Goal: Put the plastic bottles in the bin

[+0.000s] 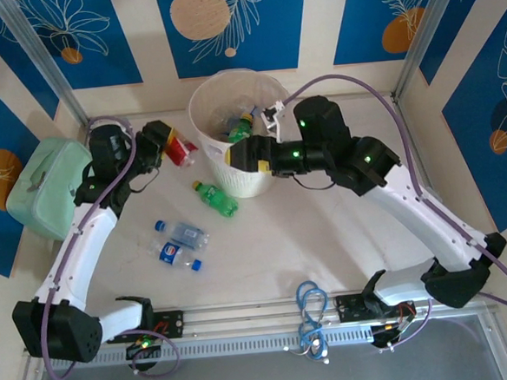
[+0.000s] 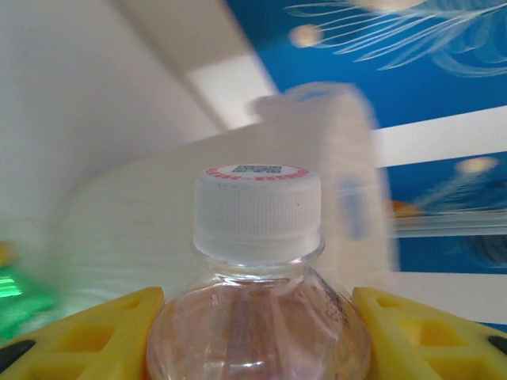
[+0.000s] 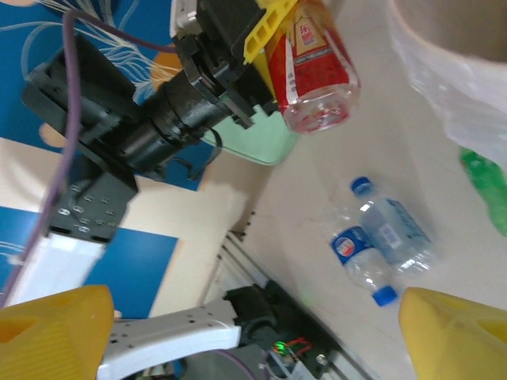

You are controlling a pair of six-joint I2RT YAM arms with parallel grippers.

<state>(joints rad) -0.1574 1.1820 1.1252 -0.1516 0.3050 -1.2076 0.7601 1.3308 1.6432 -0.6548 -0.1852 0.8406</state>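
My left gripper [image 1: 171, 149] is shut on a clear bottle with a red label [image 1: 181, 151], held off the table just left of the bin [image 1: 235, 178]. In the left wrist view the bottle's white cap [image 2: 257, 210] stands up between the yellow fingers [image 2: 103, 332]. Over the bin's front rim my right gripper [image 1: 232, 154] is open, its yellow fingers [image 3: 459, 336] wide apart with nothing between them. Several bottles [image 1: 240, 126] lie inside the bin. A green bottle [image 1: 215, 199] and two clear blue-capped bottles [image 1: 184, 236] [image 1: 176, 254] lie on the table.
A mint-green bag [image 1: 49, 187] stands at the left wall, behind my left arm. A blue cable coil [image 1: 312, 312] lies at the near edge between the arm bases. The bin's clear liner [image 3: 451, 79] hangs over its rim.
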